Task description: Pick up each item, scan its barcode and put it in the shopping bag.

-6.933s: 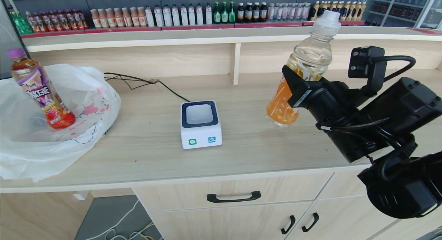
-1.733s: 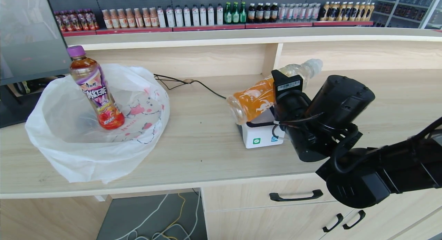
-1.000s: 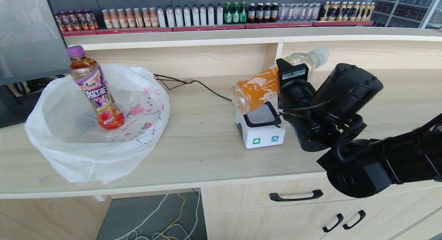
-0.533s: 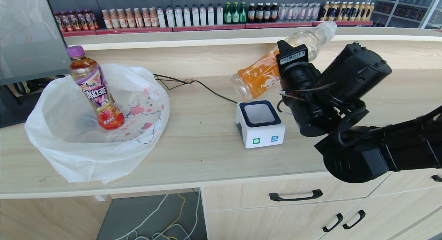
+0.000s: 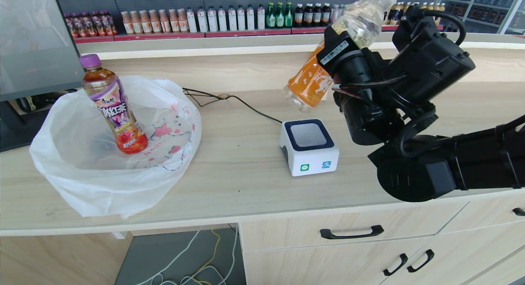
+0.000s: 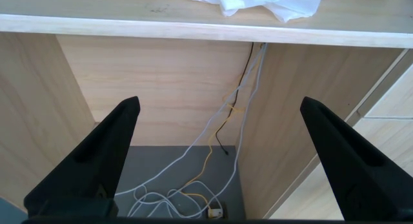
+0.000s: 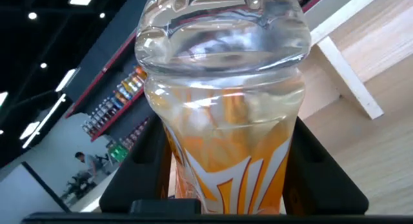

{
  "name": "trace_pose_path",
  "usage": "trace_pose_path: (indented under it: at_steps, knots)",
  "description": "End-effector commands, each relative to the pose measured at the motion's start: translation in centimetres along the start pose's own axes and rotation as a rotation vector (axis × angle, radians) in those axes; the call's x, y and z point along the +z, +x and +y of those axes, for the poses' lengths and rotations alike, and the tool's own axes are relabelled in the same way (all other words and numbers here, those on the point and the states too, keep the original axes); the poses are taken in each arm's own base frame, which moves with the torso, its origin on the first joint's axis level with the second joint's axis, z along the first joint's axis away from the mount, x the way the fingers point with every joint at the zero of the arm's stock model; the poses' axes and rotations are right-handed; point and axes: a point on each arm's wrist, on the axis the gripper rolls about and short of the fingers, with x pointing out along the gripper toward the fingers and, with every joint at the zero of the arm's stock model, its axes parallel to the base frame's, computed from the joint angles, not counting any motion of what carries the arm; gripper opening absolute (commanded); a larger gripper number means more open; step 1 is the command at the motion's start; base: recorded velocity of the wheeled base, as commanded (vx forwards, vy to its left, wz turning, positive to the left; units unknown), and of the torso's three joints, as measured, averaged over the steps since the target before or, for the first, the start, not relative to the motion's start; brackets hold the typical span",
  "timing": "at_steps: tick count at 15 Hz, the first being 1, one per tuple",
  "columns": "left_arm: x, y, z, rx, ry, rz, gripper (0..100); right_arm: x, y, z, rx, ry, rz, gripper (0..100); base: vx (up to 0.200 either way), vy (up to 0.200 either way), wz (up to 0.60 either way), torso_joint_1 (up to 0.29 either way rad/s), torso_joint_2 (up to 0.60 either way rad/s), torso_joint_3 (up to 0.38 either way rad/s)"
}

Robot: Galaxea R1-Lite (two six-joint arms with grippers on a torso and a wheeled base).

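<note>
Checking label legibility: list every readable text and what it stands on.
Nothing reads clearly.
Tea bottle in the shopping bag: label characters too blurred.
Sticker on the right gripper: barcode, digits too small.
Scanner: two icons, no words.
Orange bottle: no legible print.
Shelf bottles: too small.

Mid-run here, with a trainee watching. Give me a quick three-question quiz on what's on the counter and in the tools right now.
1. True or false: the orange bottle rests on the scanner.
2. What stands in the shopping bag? A) a purple-capped bottle B) the scanner C) a green can
3. Fill in: the left tool, below the counter edge, is ____.

Key:
1. False. The right tool holds it tilted in the air, clear of the scanner.
2. A
3. open
</note>
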Motion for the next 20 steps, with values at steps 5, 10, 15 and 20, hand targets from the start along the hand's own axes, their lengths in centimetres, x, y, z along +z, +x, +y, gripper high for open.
trace_pose_path:
  at_steps: [5,10,15,20]
  knots:
    - [0.0,0.0,0.0,0.001,-0.002,0.000,100,0.0,-0.1,0.4,0.028,-0.431,-0.129,0,0.000,0.000,0.00,0.000,0.00,0.000]
    - [0.0,0.0,0.0,0.003,-0.002,0.000,100,-0.9,-1.3,0.0,0.136,-0.616,-0.113,0,0.000,0.000,0.00,0.000,0.00,0.000]
    - [0.0,0.0,0.0,0.003,-0.005,0.000,100,-3.3,-2.1,-1.4,0.230,-0.533,-0.074,0,0.000,0.000,0.00,0.000,0.00,0.000]
    - [0.0,0.0,0.0,0.003,-0.006,0.000,100,-3.4,-1.5,-3.2,0.291,-0.506,-0.064,0,0.000,0.200,0.00,0.003,0.00,0.002]
